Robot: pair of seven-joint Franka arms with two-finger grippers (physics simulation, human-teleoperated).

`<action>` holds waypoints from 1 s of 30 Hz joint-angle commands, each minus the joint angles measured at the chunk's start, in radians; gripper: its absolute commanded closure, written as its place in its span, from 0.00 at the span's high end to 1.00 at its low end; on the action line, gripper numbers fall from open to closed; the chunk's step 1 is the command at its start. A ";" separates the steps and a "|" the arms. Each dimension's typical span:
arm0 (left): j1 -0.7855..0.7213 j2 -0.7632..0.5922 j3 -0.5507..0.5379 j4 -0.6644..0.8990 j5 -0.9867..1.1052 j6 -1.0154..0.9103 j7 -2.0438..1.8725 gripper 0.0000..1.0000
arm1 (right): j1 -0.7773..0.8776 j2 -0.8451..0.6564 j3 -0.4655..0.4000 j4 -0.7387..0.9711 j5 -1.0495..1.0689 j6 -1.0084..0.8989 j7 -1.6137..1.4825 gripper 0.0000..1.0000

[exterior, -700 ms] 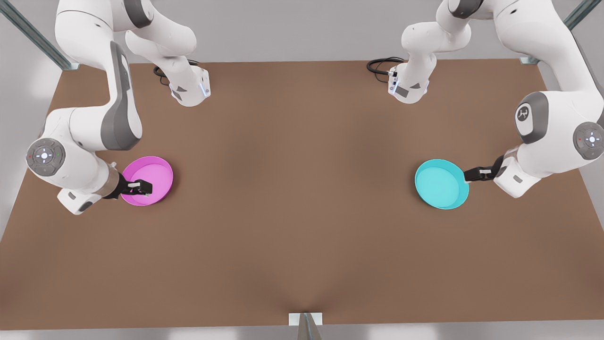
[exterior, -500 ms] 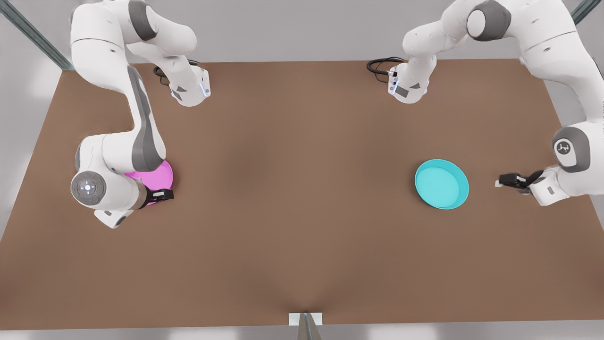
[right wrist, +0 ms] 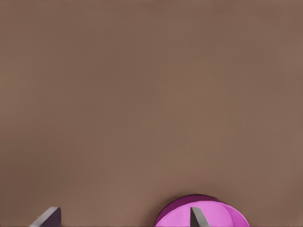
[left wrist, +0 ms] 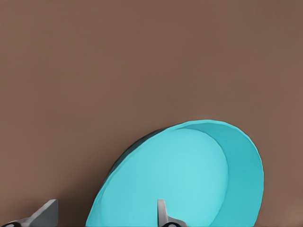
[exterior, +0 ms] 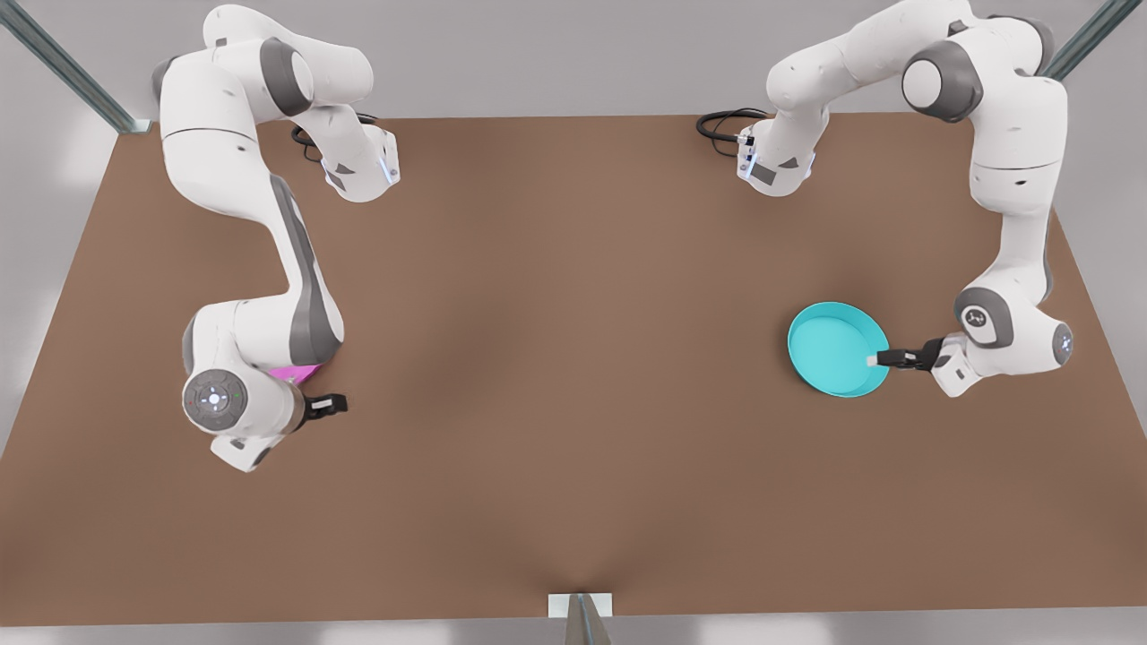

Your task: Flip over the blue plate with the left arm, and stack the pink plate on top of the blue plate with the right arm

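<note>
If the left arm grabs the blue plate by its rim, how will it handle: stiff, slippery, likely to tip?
The blue plate looks like thin moulded plastic, so probably stiff and light. Its smooth low rim may slip between the left gripper's fingers. Gripped at one edge, it would likely pivot and hang.

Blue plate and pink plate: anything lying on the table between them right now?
No. In the front view, only bare brown table separates the pink plate from the blue plate.

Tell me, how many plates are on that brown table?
2. The round turquoise plastic plate lies toward the front view's right; the round magenta plastic plate sits on its left, mostly hidden under a white arm.
</note>
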 commanded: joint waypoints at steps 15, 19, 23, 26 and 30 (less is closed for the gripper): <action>0.000 0.026 0.000 0.002 0.004 -0.003 0.003 0.51 | 0.006 -0.003 0.000 -0.008 0.029 0.035 0.002 1.00; 0.000 0.026 0.002 0.003 0.004 -0.003 0.008 0.47 | 0.005 -0.003 0.000 -0.009 0.029 0.035 0.002 1.00; 0.000 0.026 0.003 0.006 0.005 -0.003 0.008 0.45 | 0.025 -0.006 0.005 -0.008 0.031 0.028 0.000 1.00; 0.000 0.034 0.003 0.008 0.017 -0.002 0.008 0.45 | 0.025 -0.009 0.026 -0.005 0.055 0.028 -0.001 1.00; 0.001 0.034 0.005 0.008 0.017 -0.002 0.008 0.39 | 0.022 -0.008 0.026 -0.006 0.055 0.028 0.000 1.00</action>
